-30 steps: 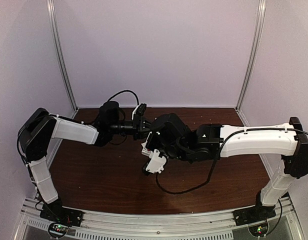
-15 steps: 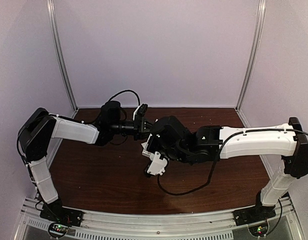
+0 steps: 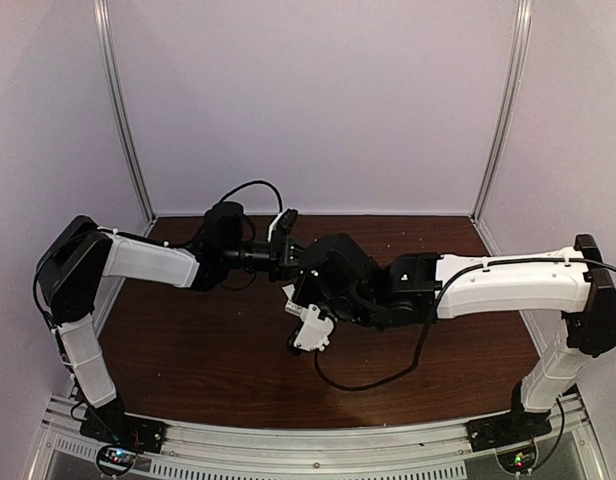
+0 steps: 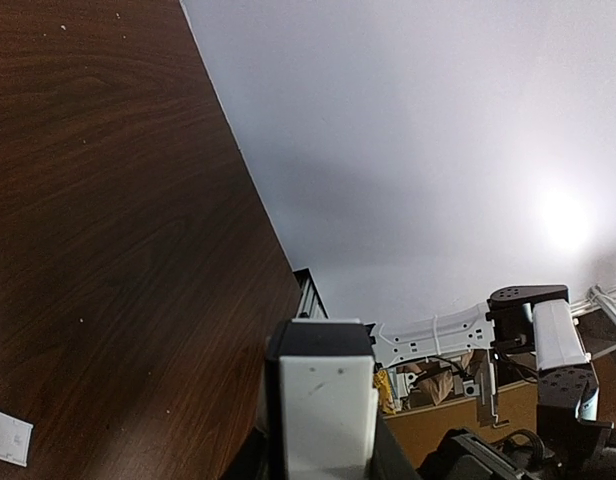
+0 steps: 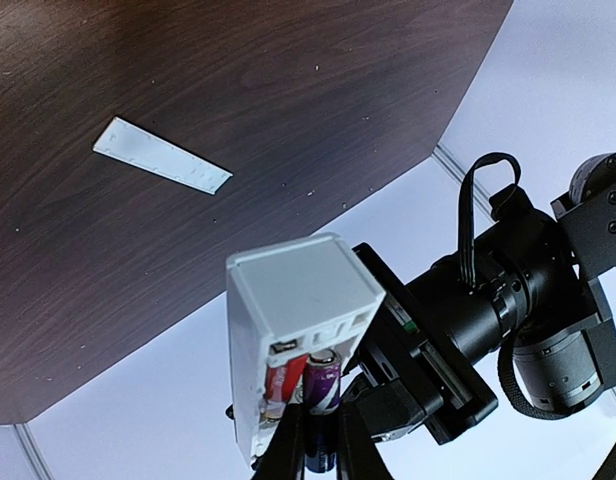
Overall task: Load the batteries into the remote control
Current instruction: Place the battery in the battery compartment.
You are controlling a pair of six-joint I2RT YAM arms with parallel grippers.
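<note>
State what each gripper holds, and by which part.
Left gripper clamps the remote control by its sides; right gripper appears to pinch the purple battery by its near end.

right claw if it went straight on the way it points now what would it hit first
Probably the remote control, held in the left claw: the purple battery at its tips already sits in it beside the red battery.

Lit softly and evenly from above, lilac cast over the wall (image 3: 318, 100). Dim on the dark worktop (image 3: 188, 350), faint shadows under the arms. Blown-out glare patch (image 4: 563, 215) in left wrist view. Wood grain crisp, nearest parts soft.
</note>
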